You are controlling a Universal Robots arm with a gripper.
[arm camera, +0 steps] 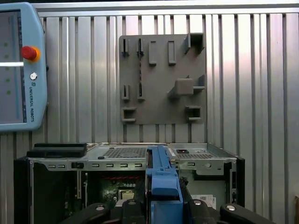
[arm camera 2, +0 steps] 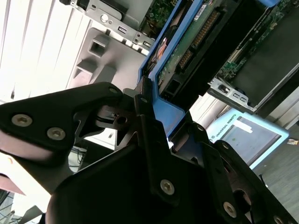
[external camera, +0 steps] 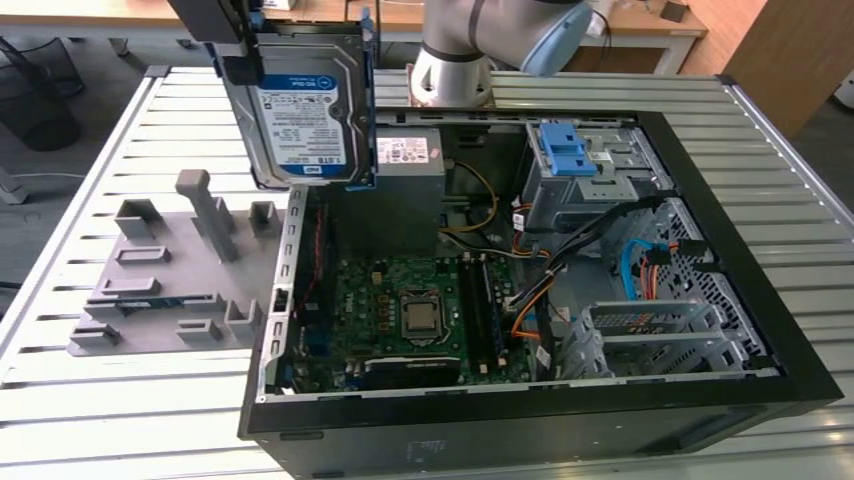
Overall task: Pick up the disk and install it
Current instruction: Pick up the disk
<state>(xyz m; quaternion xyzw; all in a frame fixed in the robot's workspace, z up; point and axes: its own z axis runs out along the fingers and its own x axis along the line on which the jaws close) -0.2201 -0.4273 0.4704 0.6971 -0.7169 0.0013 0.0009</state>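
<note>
Where the black fingers (arm camera 2: pixel 148 140) pinch its blue bracket in the second wrist view, the disk (arm camera 2: pixel 187 51) sits in the gripper (arm camera: pixel 162 212), which is opening. In the exterior view it hangs upright (label toward the camera) over the wall of the open computer case (external camera: pixel 534 420) at the exterior view's left, just beside the grey power-supply box (external camera: pixel 414 160). Lower in the case lies the motherboard (external camera: pixel 407 310), and toward the exterior view's right are the bright-blue latch tabs (external camera: pixel 567 150). Beyond the case in the first wrist view, a grey fixture plate (arm camera: pixel 161 100) lies flat on the slatted metal table (arm camera: pixel 261 93), and a teach pendant (arm camera: pixel 21 70) rests on the same table, apart from the plate.
</note>
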